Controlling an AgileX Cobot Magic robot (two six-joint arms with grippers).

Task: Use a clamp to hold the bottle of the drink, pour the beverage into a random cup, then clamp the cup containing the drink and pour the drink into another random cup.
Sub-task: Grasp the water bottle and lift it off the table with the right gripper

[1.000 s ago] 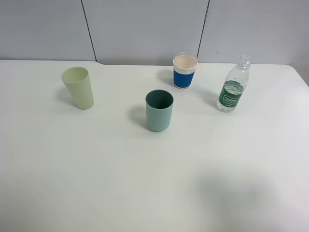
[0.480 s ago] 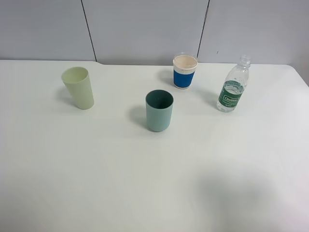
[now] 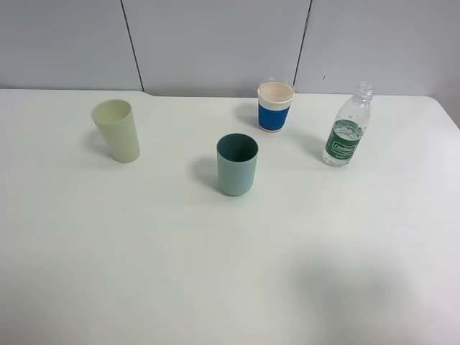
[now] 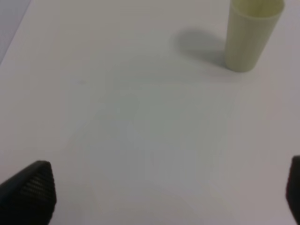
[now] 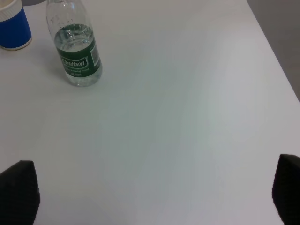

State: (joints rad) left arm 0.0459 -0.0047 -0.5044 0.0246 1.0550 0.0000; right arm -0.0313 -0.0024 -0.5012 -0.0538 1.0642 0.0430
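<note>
A clear bottle with a green label (image 3: 347, 128) stands at the back right, part full; it also shows in the right wrist view (image 5: 76, 46). A blue cup with a white rim (image 3: 276, 106) stands at the back middle, and its edge shows in the right wrist view (image 5: 13, 26). A teal cup (image 3: 237, 164) stands in the middle. A pale green cup (image 3: 117, 130) stands at the left, also in the left wrist view (image 4: 250, 32). My left gripper (image 4: 164, 192) is open and empty, well short of the pale green cup. My right gripper (image 5: 154, 192) is open and empty, well short of the bottle.
The white table (image 3: 215, 259) runs to a grey panelled wall (image 3: 215, 43) at the back. Its right edge shows in the right wrist view (image 5: 274, 54). Neither arm shows in the exterior high view.
</note>
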